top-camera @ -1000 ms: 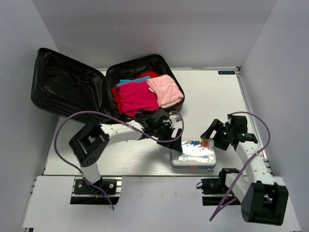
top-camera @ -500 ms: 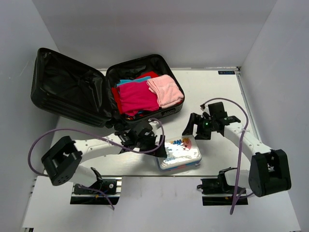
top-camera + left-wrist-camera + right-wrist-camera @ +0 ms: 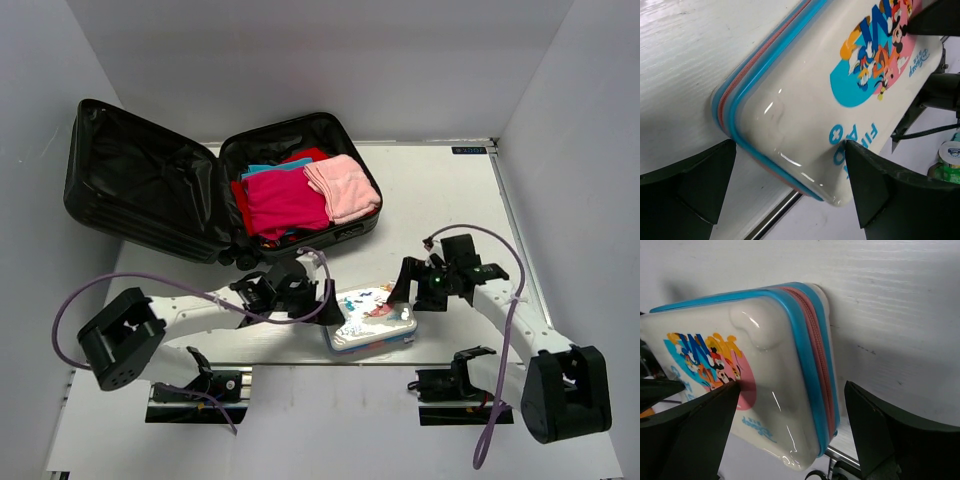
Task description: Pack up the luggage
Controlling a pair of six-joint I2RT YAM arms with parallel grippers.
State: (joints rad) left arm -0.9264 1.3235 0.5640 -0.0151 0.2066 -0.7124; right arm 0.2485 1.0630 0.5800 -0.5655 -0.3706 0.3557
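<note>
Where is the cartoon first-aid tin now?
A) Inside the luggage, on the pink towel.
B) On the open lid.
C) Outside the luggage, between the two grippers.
C: the tin lies outside the luggage, with the left gripper and the right gripper at its two ends.

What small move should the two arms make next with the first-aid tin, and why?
Probably close both grippers on the first-aid tin. The left gripper and the right gripper stand open at its opposite ends, each with a corner between its fingers, and neither grips it. The tin lies on the table, outside the open luggage.
</note>
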